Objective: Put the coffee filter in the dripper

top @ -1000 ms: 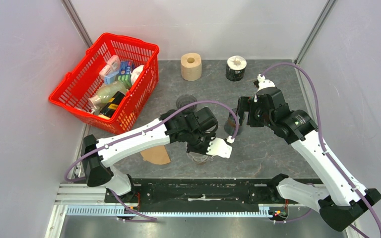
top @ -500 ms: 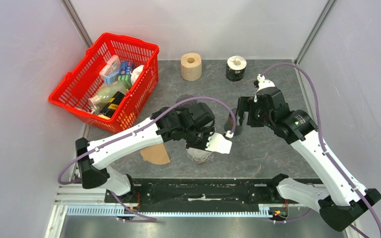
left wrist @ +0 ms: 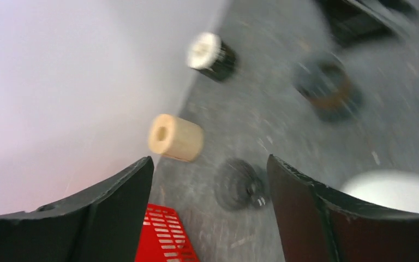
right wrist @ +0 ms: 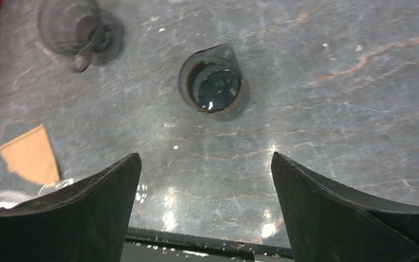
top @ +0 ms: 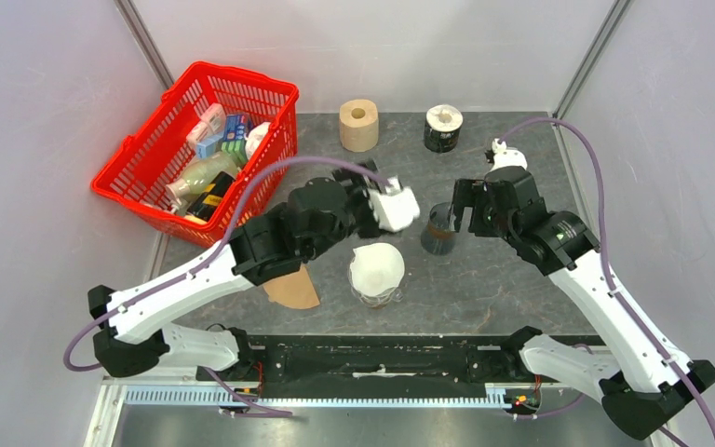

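Filter (top: 377, 264), white, is sitting in the glass dripper (top: 375, 297) near the table's near edge, its rim standing above the glass. Nothing is touching it.

Left gripper (left wrist: 210, 162) is hanging just beyond the dripper on the far side, apart from the filter. Its fingers are spreading wide, with nothing held between them. From its wrist view, which is blurring, the filter is showing as a white patch at the lower right.

Right gripper (right wrist: 205, 155) is hovering to the right of the dripper, just beside a dark cup (top: 439, 230). Its claw is gaping wide and holding nothing. The cup is standing upright on the table.

Brown paper (top: 292, 290) is lying flat just left of the dripper. A dark glass vessel is resting on the table beneath the left gripper. A tan roll (top: 358, 125) and a black roll (top: 443, 128) are standing at the far edge, well apart from the arms. A red basket (top: 240, 80) of groceries is sitting at the far left.
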Robot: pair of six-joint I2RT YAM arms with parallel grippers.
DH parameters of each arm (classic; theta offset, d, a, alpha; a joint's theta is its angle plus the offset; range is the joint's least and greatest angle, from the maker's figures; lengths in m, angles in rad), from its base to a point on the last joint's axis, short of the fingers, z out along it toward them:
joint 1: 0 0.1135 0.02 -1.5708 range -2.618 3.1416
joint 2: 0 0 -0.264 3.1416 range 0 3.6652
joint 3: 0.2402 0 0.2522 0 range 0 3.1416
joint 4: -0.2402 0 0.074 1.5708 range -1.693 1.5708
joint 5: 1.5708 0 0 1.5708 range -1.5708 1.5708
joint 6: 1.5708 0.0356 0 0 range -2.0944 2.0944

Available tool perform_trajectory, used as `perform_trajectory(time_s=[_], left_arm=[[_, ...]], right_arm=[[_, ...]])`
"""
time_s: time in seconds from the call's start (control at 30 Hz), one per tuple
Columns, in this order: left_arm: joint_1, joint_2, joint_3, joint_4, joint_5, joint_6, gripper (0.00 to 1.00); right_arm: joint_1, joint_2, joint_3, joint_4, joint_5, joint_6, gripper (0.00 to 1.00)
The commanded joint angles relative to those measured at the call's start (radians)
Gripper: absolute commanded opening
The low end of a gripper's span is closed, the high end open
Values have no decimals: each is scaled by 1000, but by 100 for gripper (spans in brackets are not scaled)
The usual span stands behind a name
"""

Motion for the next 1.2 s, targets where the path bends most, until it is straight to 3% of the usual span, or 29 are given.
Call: perform_trajectory(time_s=[0.0,0.1,0.23,0.33,0.7,1.0,1.17], left_arm=[[30,30,59,501,-470,-261,85],[133,82,127,436,-598,-535,86],[392,125,213,111,-416,-974,87],[480,130,184,14,-368,-1105,88],[565,91,-49,-139,-215,-1372,90],[629,128,-197,-6,-39,-1419,91],[665,226,-186,86,48,-1419,91]], right_arm=[[-2,-18,-52,88,262,61,97],[-3,0,-77,105,421,123,97],[-6,31,-86,162,472,118,97],[-17,64,-82,200,457,103,97],[-115,184,-32,271,227,69,97],[-127,225,-20,310,116,32,97],[-128,227,-38,341,97,34,97]])
